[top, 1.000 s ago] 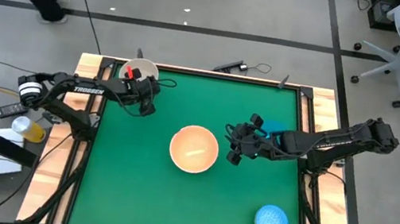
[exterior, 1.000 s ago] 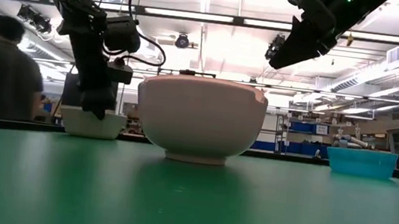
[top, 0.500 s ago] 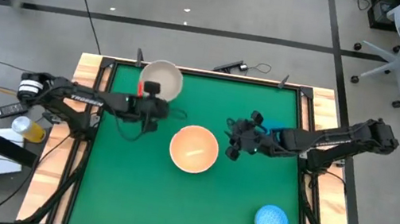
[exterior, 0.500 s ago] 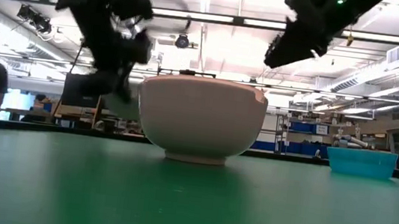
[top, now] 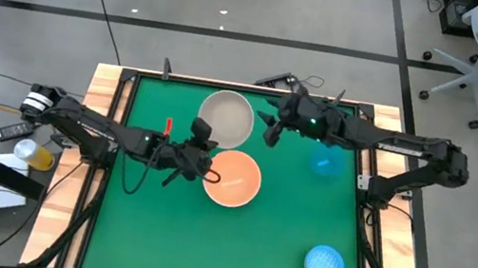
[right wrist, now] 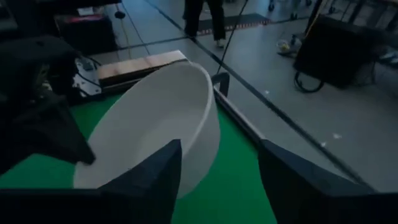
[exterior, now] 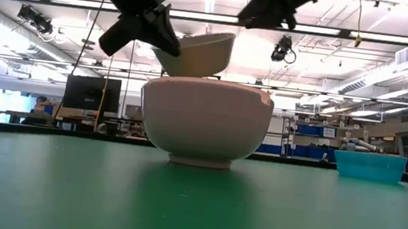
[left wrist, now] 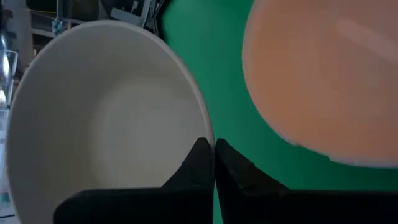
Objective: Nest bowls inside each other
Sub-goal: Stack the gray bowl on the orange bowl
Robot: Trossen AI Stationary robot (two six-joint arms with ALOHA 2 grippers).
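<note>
A cream bowl (top: 225, 117) hangs in the air at the table's far middle, with my left gripper (top: 204, 145) shut on it. In the low view the cream bowl (exterior: 198, 52) floats tilted just above the tan-orange bowl (exterior: 205, 122). That bowl (top: 232, 178) stands on its base at the table's middle. My right gripper (top: 272, 128) is open, raised beside the cream bowl's right side and touching nothing. In its wrist view the cream bowl (right wrist: 155, 130) lies ahead of the spread fingers. My left gripper pinches the cream bowl's rim (left wrist: 200, 127) on the bowl's near side, one finger inside the bowl and one outside. The fingers come slanting from the table's left and near side. The bowl is lifted clear, mouth up and tilted.
A speckled blue bowl (top: 325, 265) lies upside down near the table's near right corner. A light-blue bowl (top: 326, 162) stands at the right, under my right arm. Wooden rails (top: 107, 84) border the green mat. A person walks beyond the far left.
My left gripper has shut on the cream bowl at the far left corner, lifted it clear and carried it toward the table's right, up to the tan-orange bowl; the bowl has tipped. My right gripper has risen and gone toward the far edge.
</note>
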